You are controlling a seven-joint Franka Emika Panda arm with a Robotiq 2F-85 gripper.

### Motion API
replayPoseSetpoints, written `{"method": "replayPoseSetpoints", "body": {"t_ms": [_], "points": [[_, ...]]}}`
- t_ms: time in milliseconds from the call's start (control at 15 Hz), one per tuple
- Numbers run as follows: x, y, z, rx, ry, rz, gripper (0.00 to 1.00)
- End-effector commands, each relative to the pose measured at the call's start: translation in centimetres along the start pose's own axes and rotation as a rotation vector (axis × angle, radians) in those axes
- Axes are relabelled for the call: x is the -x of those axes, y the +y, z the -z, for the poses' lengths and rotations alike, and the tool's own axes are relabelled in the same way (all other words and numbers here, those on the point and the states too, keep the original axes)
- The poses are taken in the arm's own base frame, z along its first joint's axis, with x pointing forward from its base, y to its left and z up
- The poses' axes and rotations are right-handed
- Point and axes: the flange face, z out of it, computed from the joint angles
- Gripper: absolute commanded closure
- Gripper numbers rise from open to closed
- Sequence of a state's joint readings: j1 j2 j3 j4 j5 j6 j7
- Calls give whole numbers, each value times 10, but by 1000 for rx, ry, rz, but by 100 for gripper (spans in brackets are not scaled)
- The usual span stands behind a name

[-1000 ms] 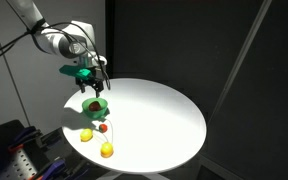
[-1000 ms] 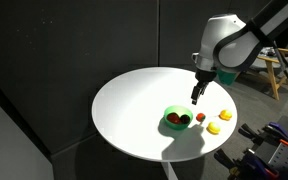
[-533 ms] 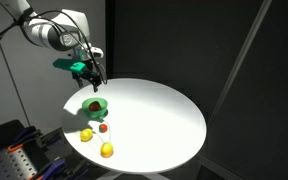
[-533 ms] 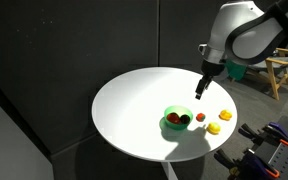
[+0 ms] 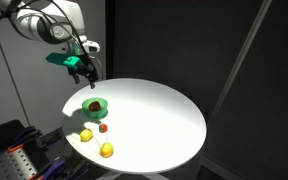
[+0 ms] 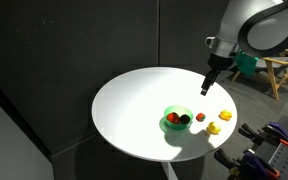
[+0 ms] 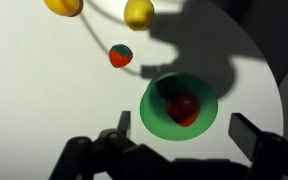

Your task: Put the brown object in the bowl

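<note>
Round white table with the gripper hanging in the air above it, apart from the bowl; in both exterior views the fingers point downward, but their spacing is too small to read there. The wrist view alone settles it: the two fingers enter at the bottom edge and stand wide apart, with only the bowl far below them.

The brown object lies inside the green bowl, on the side that falls in the arm's shadow; it touches a red piece that shares the bowl. In an exterior view the bowl's contents read as a single dark spot; in an exterior view from another side they show as a red and a dark blot inside the bowl, and the two pieces can be told apart.

Outside the bowl, the small red strawberry rests on the table just beside the rim; the wrist view shows a greenish patch on it. Two yellow pieces lie farther out toward the table edge; the wrist view cuts them at its top border, while the exterior views show both whole.
</note>
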State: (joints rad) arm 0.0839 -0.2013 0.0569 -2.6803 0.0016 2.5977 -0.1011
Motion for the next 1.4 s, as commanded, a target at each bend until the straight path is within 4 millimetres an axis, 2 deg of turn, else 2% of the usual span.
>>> {"method": "replayPoseSetpoints", "body": {"t_ms": [0,867,1067,1133,1333], "points": [[14,-1,18,-38,-26,0,0],[40,-6,64,-83,-61,38,0],[45,-4,70,-86,-49,45,0],[36,-5,62,-66,-63,25,0],[36,-5,62,-66,-63,25,0]]}}
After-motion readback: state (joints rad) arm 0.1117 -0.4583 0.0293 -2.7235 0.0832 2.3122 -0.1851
